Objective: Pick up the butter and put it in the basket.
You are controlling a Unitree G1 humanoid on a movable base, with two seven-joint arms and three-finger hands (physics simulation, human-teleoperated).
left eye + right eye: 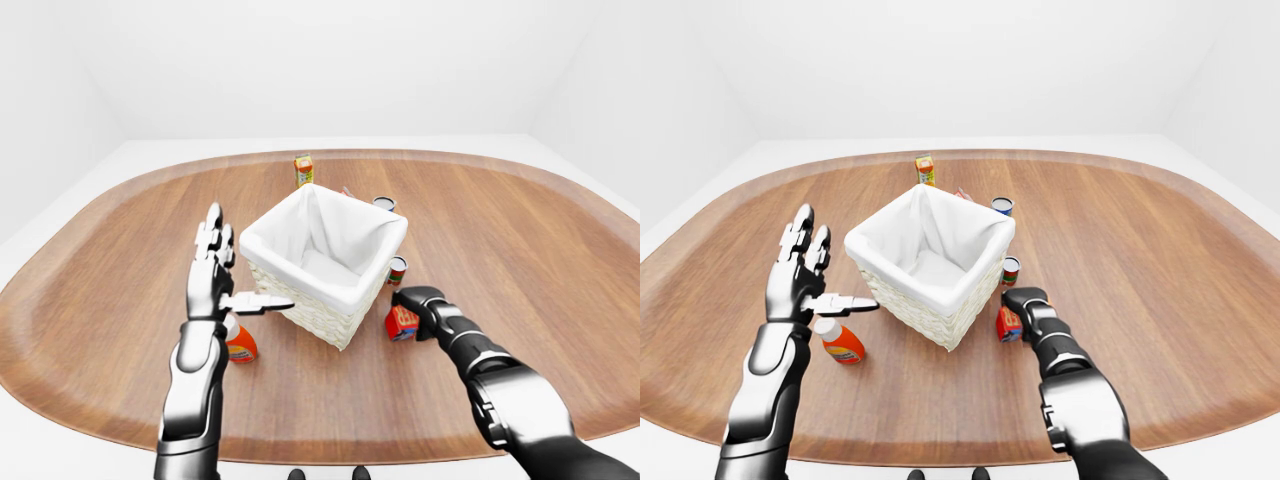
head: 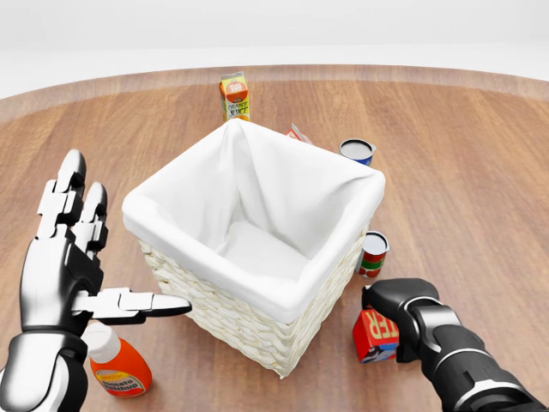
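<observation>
The butter, a small red box (image 2: 373,333), sits low right of the basket in the head view, slightly tilted on the wooden table. My right hand (image 2: 390,313) is wrapped over its top and right side, fingers closed on it. The wicker basket (image 2: 232,322) with a white cloth liner stands in the middle, open and empty inside. My left hand (image 2: 94,249) is raised at the basket's left, fingers spread and upright, thumb pointing toward the basket wall, holding nothing.
An orange bottle (image 2: 116,365) lies below my left hand. A small can (image 2: 373,253) stands behind the butter, by the basket's right side. Another can (image 2: 357,151), an orange juice carton (image 2: 234,96) and a small red packet (image 2: 298,133) stand above the basket.
</observation>
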